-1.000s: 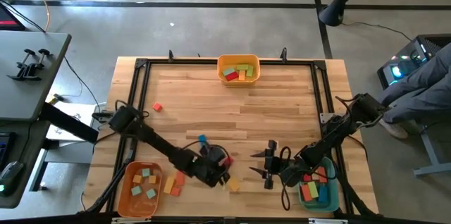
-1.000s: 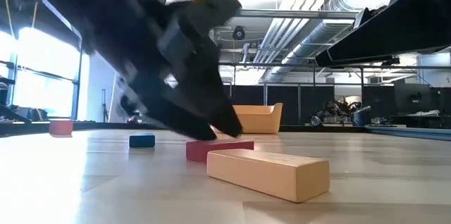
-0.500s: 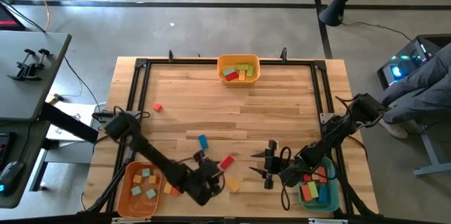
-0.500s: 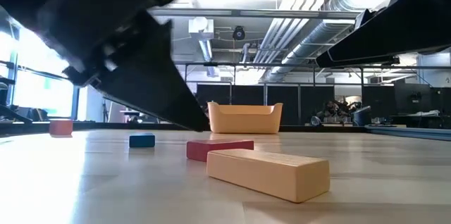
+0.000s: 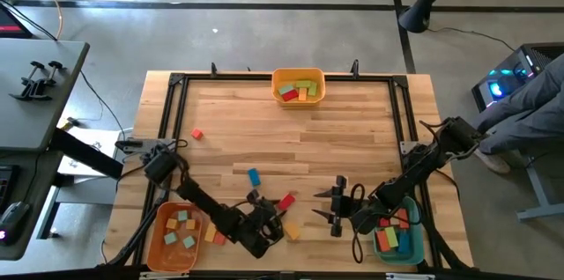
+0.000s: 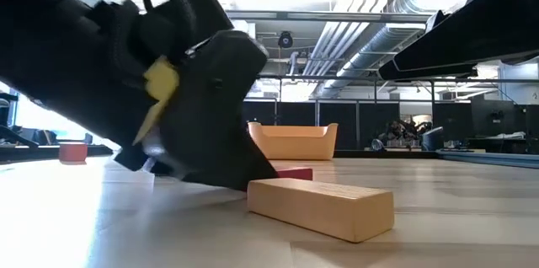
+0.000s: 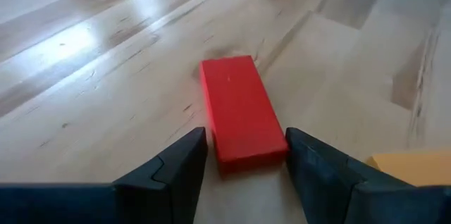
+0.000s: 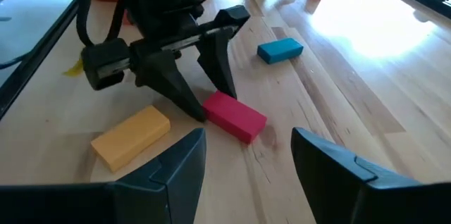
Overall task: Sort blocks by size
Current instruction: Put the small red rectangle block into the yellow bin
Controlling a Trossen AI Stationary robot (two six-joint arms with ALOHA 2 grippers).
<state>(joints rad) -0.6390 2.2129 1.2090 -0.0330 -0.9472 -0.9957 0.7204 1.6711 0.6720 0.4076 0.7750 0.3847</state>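
- The left end effector (image 5: pixel 273 214) has swung back from its half-second-ago spot lower left of the red block (image 5: pixel 285 202); its open fingers (image 7: pixel 184 171) now straddle the block's near end, low on the bench
- A second ago it sat over the red block, hiding most of it in the high view; now the block shows clear at the fingertips
- In the low view the left arm has come down and fills the left half of the frame, hiding the blue block and most of the red block (image 6: pixel 295 172)
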